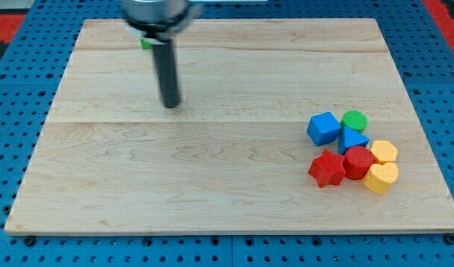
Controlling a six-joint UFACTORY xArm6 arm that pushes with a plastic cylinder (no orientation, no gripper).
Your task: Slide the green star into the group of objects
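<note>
The green star [145, 42] is mostly hidden behind the rod near the view's top left; only a small green bit shows. My tip [170, 104] rests on the board below and slightly right of it, apart from it. The group lies at the view's lower right: a blue cube [324, 127], a green cylinder [354, 120], a blue triangular block [352, 139], a red star [327, 168], a red cylinder [358, 162], a yellow hexagon [384, 152] and a yellow heart-like block [381, 178].
The wooden board [227, 185] lies on a blue perforated table [442, 96]. A red strip [12, 22] shows at the view's top corners.
</note>
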